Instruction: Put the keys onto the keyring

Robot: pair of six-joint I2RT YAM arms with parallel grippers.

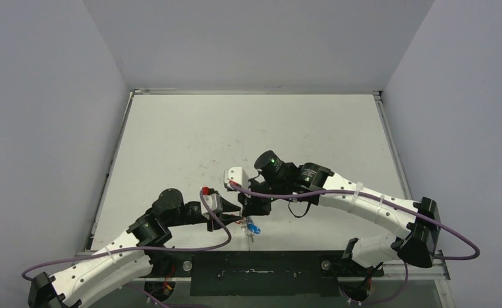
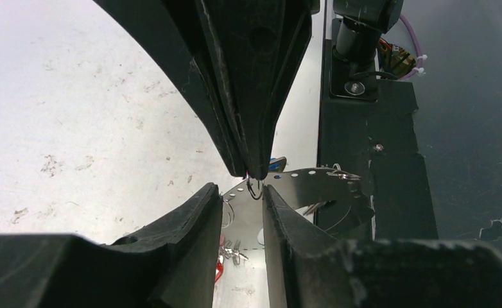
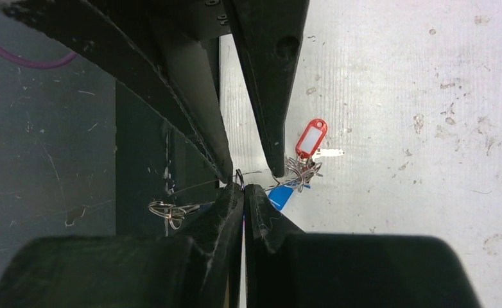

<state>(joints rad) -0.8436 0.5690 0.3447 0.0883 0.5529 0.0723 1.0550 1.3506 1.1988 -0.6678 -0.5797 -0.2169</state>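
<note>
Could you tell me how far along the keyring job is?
Done: the red-tagged silver key and blue-tagged silver key lie bunched beside the thin silvery metal hoop; whether threaded, I cannot tell. In hand: right gripper shut on the hoop, left gripper open around it. Left: probably confirming threading, then release.

Right wrist view: blue tag point(image 3: 279, 196) half hidden behind my right end effector point(image 3: 243, 186). From above, keys point(image 1: 253, 228) too small to resolve.

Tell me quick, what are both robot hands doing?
Left gripper: open, gripping nothing.
Right gripper: shut on the large thin silvery metal keyring.
</note>
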